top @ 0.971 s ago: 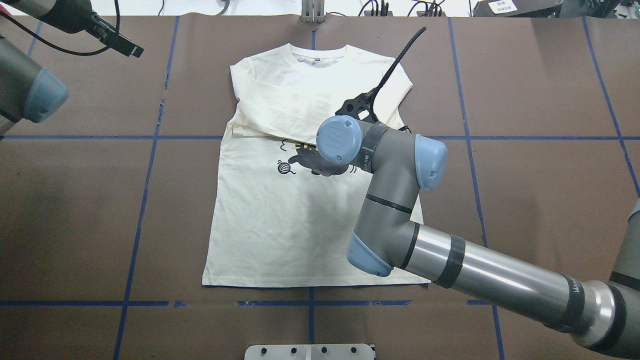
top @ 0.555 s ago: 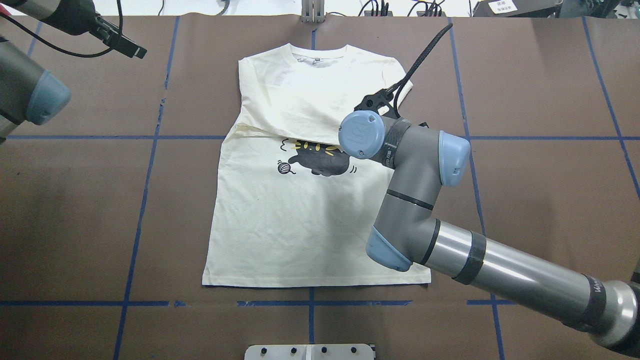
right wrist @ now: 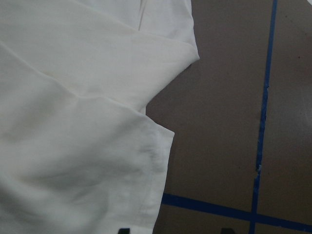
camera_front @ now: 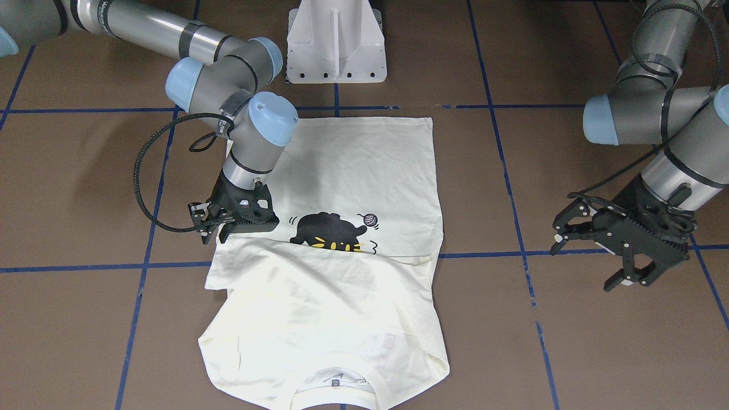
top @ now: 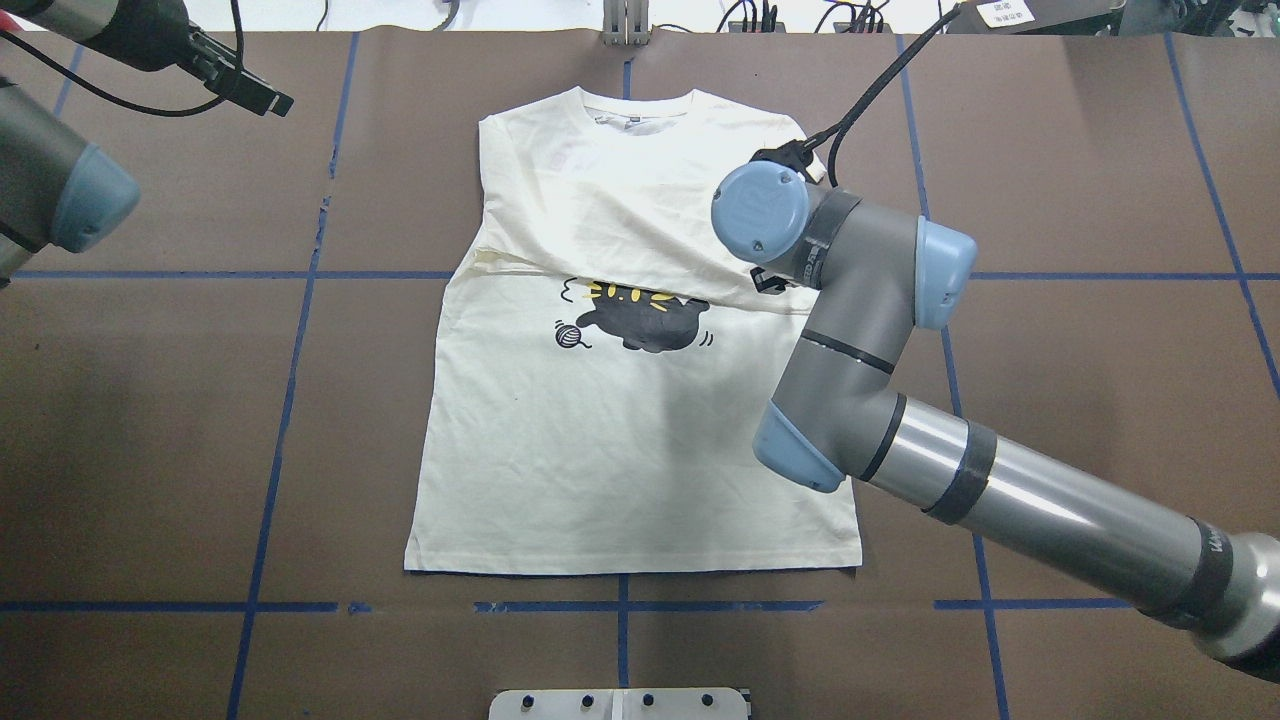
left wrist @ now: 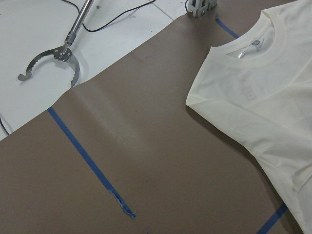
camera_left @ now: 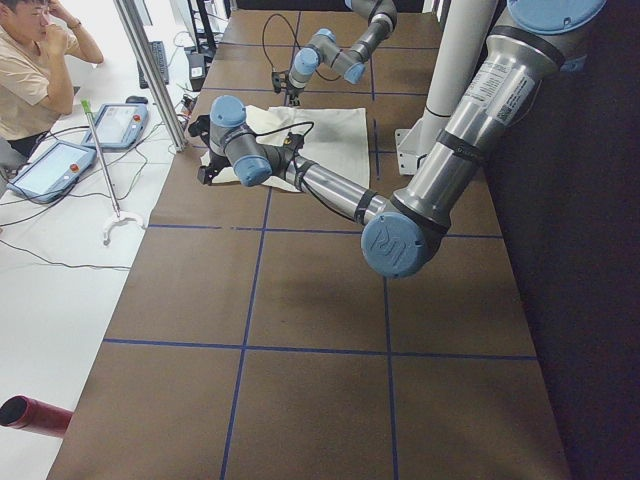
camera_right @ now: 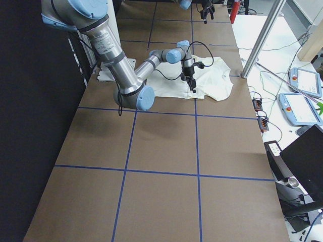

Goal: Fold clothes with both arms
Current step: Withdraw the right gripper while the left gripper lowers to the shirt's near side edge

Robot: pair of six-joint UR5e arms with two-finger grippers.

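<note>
The cream shirt [top: 600,450] lies flat mid-table, collar at the far side. Its sleeves are folded across the chest, above the black cat print [top: 645,320] and yarn ball [top: 568,336]. The lettering is hidden. My right gripper [camera_front: 213,236] hangs low over the shirt's [camera_front: 353,171] right edge by the fold. It is open, and the right wrist view shows its tips [right wrist: 174,230] apart over the cloth edge [right wrist: 73,122]. My left gripper [camera_front: 581,265] is open and empty, off the shirt over bare table at the far left [top: 255,95].
The white pedestal base [camera_front: 336,40] stands at the near table edge. Blue tape lines [top: 270,450] grid the brown table. An operator [camera_left: 30,70] sits past the far edge beside teach pendants [camera_left: 125,122]. A metal grabber tool [left wrist: 48,61] lies on the floor.
My right arm has swung right and farther across the shirt. The folded sleeve shifted right with it, uncovering more of the cat print. The left arm has barely moved.
</note>
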